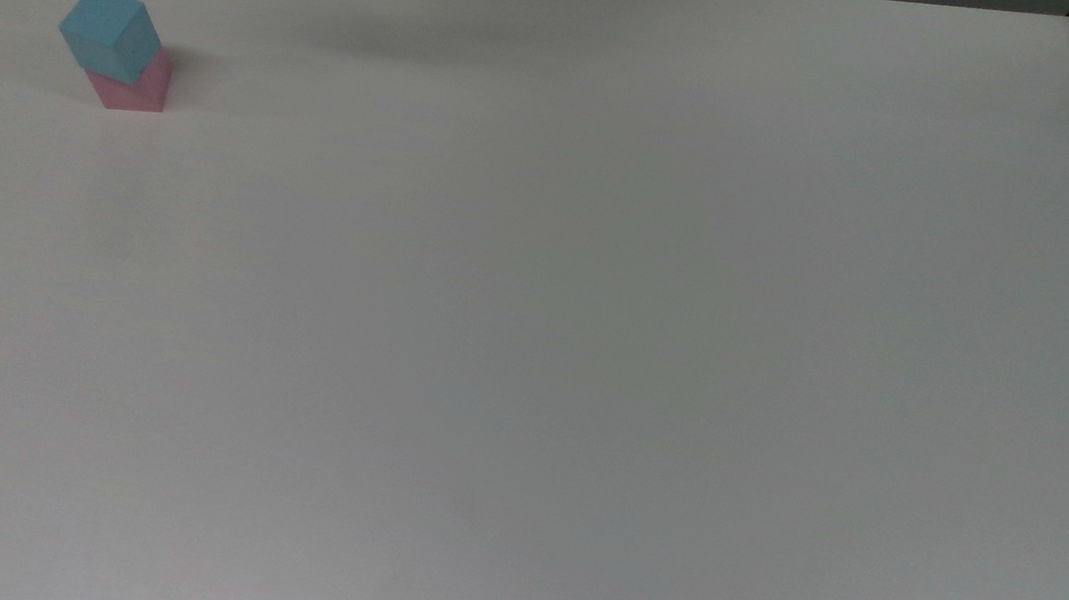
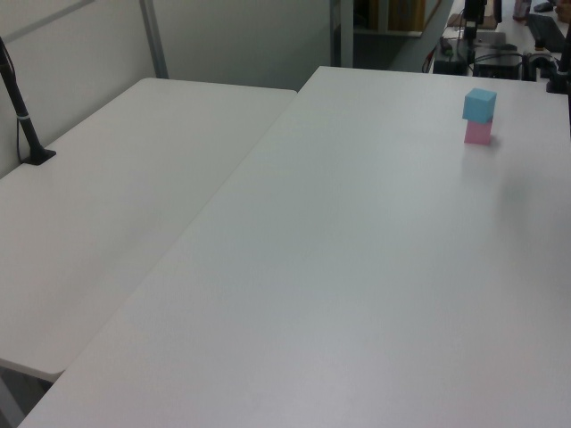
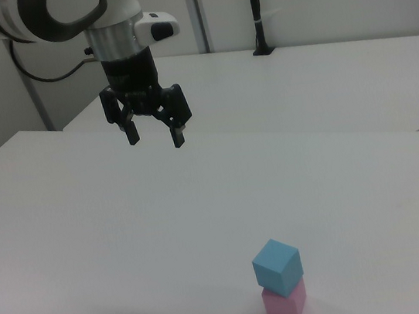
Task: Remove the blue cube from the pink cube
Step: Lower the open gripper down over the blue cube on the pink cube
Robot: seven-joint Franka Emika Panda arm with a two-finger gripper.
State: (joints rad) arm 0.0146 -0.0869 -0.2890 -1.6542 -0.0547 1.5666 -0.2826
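While the blue cube (image 1: 110, 33) sits stacked on the pink cube (image 1: 136, 86), your gripper (image 3: 155, 139) hangs well away from both.

From the top view, you've got the stack near the top view's left, toward the far edge of the white table (image 1: 590, 347), the blue cube turned a little against the pink one beneath it. Over to the left view: the blue cube (image 2: 479, 103) rests on the pink cube (image 2: 477, 133) at the left view's upper right, with a second table (image 2: 116, 196) alongside on the left view's left. Now the right view: your gripper is up in the air, fingers spread and holding nothing, pointing down, while the blue cube (image 3: 277, 266) tops the pink cube (image 3: 285, 304) low in the frame, well apart from it.
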